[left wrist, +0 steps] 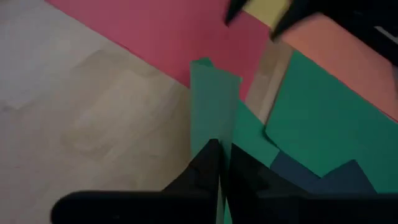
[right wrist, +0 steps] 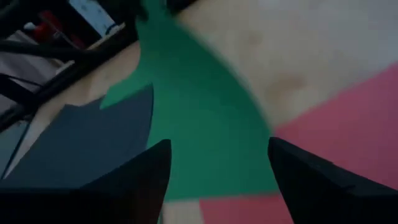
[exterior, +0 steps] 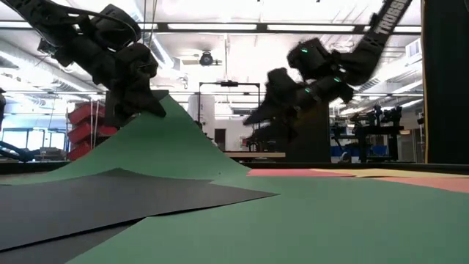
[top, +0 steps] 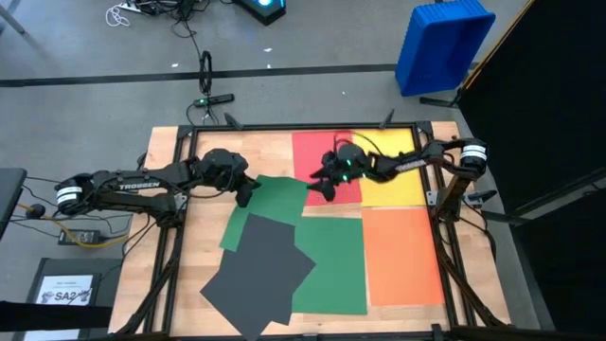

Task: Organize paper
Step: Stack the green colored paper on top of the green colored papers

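Note:
Coloured paper sheets lie flat on the wooden table: red, yellow, orange, a large green one and dark grey ones. A loose green sheet lies partly under the dark grey ones, its left end raised like a tent. My left gripper is shut on that raised end. My right gripper hangs open just above the green sheet's right end, near the red sheet, with nothing between its fingers. My left gripper pinches the loose green sheet's left end between its two fingers, the paper's edge running up between them. The fingers come slanting down from the table's left. That end is lifted off the table; the rest slopes down and lies partly under the dark grey sheets.
A black frame runs around the table. A blue bin and cables lie on the floor beyond the far edge. A small white sheet marked SA2 lies off the table's near left. Bare wood shows at the left.

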### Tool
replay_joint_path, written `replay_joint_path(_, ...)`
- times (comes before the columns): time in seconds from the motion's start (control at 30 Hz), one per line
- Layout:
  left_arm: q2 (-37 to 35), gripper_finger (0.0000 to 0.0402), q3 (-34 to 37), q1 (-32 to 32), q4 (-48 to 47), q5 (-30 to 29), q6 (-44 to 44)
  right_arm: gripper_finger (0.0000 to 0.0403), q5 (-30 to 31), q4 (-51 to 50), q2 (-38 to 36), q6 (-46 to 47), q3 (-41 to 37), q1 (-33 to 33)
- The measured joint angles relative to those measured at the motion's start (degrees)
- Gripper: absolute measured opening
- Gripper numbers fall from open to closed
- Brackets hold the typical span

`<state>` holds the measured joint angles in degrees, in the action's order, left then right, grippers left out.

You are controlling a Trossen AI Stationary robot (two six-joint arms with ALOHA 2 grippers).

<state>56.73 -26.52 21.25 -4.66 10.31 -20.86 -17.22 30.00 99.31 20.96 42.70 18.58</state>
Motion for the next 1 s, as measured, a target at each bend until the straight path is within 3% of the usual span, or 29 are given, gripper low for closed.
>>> replay_joint_path(0.17, 0.0, 0.0000, 0.0, 0.0, 0.0, 1.0, -0.1, 0.0233, -3.8, -20.5, 4.6, -12.5, 17.0, 2.5)
replay_joint_path(0.3, 0.0, 0.0000, 0.0, 0.0, 0.7, 1.2, -0.3, 0.0230, -8.3, -30.3, 10.9, -19.1, 30.1, 3.3)
replay_joint_path(0.47, 0.0, 0.0000, 0.0, 0.0, 0.5, 1.6, -0.3, 0.0242, -14.0, -38.4, 18.5, -24.8, 40.0, 3.2)
replay_joint_path(0.8, 0.0, 0.0000, 0.1, 0.0, 0.5, 2.0, -0.4, 0.0225, -22.7, -39.2, 25.5, -26.4, 45.5, 1.7)
replay_joint_path(1.0, 0.0, 0.0000, 0.1, 0.0, 0.7, 2.0, -0.4, 0.0144, -23.6, -39.5, 25.5, -28.6, 45.5, 1.3)
